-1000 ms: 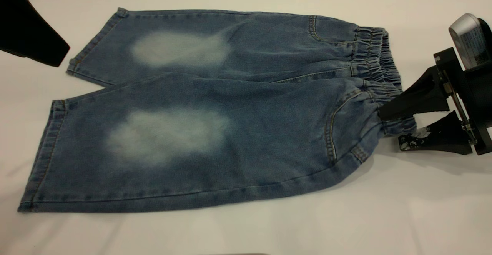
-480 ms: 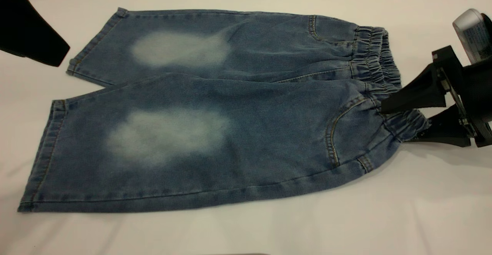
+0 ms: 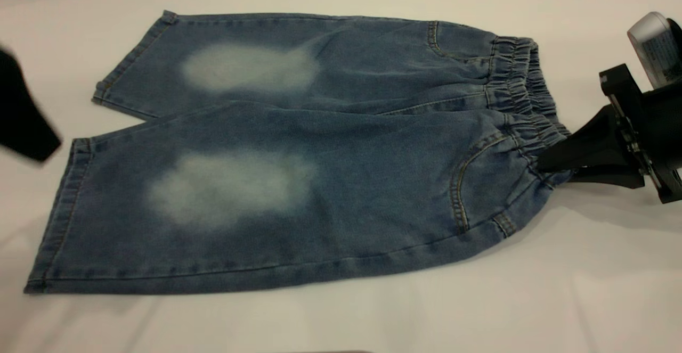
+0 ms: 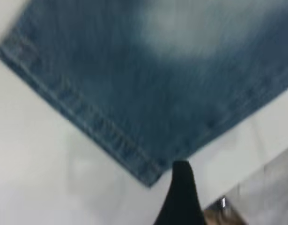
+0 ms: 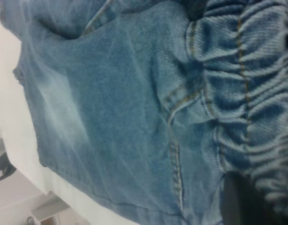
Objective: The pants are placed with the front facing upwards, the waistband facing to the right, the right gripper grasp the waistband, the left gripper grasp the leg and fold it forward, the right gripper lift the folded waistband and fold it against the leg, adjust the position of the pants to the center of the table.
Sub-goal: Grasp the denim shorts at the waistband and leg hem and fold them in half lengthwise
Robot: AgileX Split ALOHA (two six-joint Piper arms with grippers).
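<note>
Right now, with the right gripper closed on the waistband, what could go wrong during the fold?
1. The right gripper pinches only the near end of the waistband, close to its edge; the denim may slip out when lifted.
2. The left gripper hangs beside the leg hem, holding nothing. If the right arm lifts first, the pants could drag across the table instead of folding.

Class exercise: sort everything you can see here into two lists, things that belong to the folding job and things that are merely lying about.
Belongs to the job:
pants
waistband
right gripper, shut on the waistband
left gripper, beside the leg hem
table

Lying about:
nothing visible on the table
</note>
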